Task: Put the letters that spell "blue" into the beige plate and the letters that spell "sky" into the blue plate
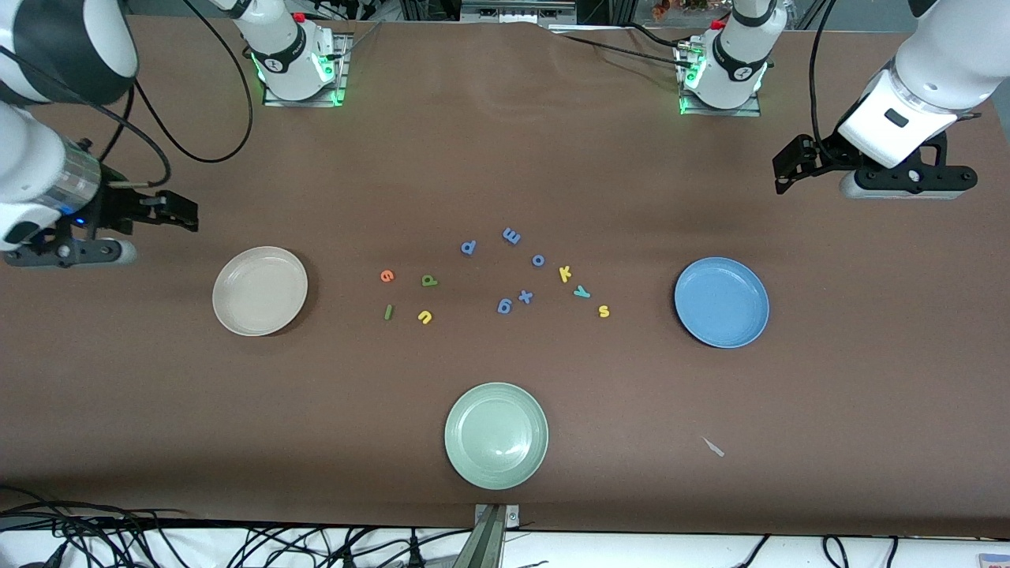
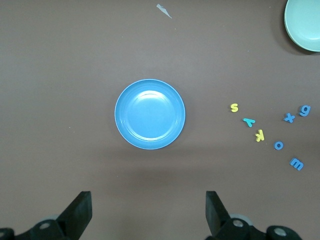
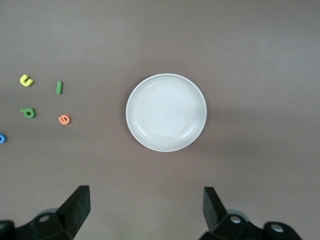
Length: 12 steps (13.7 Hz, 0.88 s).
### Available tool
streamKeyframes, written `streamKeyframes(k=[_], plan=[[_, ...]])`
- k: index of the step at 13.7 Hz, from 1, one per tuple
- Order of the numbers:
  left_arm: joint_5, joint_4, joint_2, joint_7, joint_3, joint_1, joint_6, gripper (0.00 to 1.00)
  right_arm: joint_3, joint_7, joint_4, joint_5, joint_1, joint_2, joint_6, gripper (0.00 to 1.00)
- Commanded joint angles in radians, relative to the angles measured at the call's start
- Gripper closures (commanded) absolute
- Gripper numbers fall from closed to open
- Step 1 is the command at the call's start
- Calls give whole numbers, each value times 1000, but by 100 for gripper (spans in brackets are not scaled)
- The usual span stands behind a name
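The beige plate point(image 1: 259, 290) point(image 3: 166, 112) lies toward the right arm's end of the table, the blue plate point(image 1: 721, 302) point(image 2: 150, 114) toward the left arm's end; both hold nothing. Beside the beige plate lie orange e point(image 1: 387, 275), olive p point(image 1: 428, 280), green l point(image 1: 388, 312) and yellow u point(image 1: 424, 317). Yellow k point(image 1: 565, 274), teal y point(image 1: 581, 292) and yellow s point(image 1: 604, 311) lie beside the blue plate. My right gripper point(image 1: 185, 214) point(image 3: 146, 192) hangs open over bare table near the beige plate. My left gripper point(image 1: 785, 173) point(image 2: 148, 200) hangs open over bare table near the blue plate.
A pale green plate point(image 1: 496, 435) sits nearest the front camera, mid-table. Several blue-purple letters point(image 1: 511, 235) lie between the two letter groups. A small white scrap point(image 1: 714, 447) lies nearer the camera than the blue plate. Cables run along the table's front edge.
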Motion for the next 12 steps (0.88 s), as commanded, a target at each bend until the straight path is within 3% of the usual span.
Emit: streamKeyframes(k=[1, 7, 9, 12], plan=[[24, 5, -9, 16, -2, 2, -14, 0, 0, -8, 13, -3, 37, 59, 29, 0], [23, 5, -9, 16, 0, 2, -14, 0, 0, 5, 14, 38, 94, 241, 211, 0], [23, 5, -9, 16, 0, 2, -14, 0, 0, 71, 14, 95, 96, 301, 271, 0], [24, 5, -9, 16, 0, 2, -14, 0, -2, 190, 9, 95, 163, 395, 389, 0]])
